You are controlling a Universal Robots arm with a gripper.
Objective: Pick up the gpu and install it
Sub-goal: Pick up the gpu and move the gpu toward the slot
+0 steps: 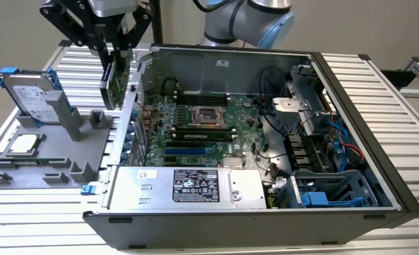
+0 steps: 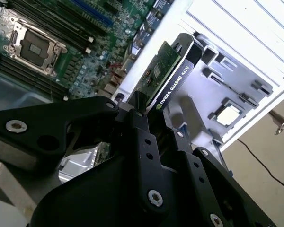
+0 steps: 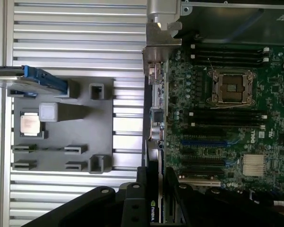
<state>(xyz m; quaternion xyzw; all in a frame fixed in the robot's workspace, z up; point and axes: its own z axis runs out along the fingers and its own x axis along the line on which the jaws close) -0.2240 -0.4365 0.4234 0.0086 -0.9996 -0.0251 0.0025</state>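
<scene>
The gripper point(image 1: 118, 50), a linkage of flat black metal bars, is grasping the gpu point(image 1: 114, 82) by its upper edge and holding it upright in the air. The card is hanging over the wall of the open computer case point(image 1: 231, 228) on the exterior view's left, between the grey tray point(image 1: 53, 159) and the motherboard point(image 1: 195, 133), touching neither.

In the second wrist view the black fingers point(image 2: 139, 127) are pinching the thin card from both faces. One face is showing green circuit board and the other a smooth black cooler shroud.

Inside the case the green motherboard is lying flat, carrying a square metal processor socket point(image 1: 208, 116) and long narrow slots. A boxy silver power supply point(image 1: 195, 186) is sitting along the near side.

The moulded grey tray is resting on the ribbed aluminium counter point(image 1: 379, 90) at the exterior view's left. A silver hard drive point(image 1: 31, 98) with a blue frame is standing on edge in the tray's far part. A square processor chip point(image 1: 24, 144) is lying flat nearer.
</scene>
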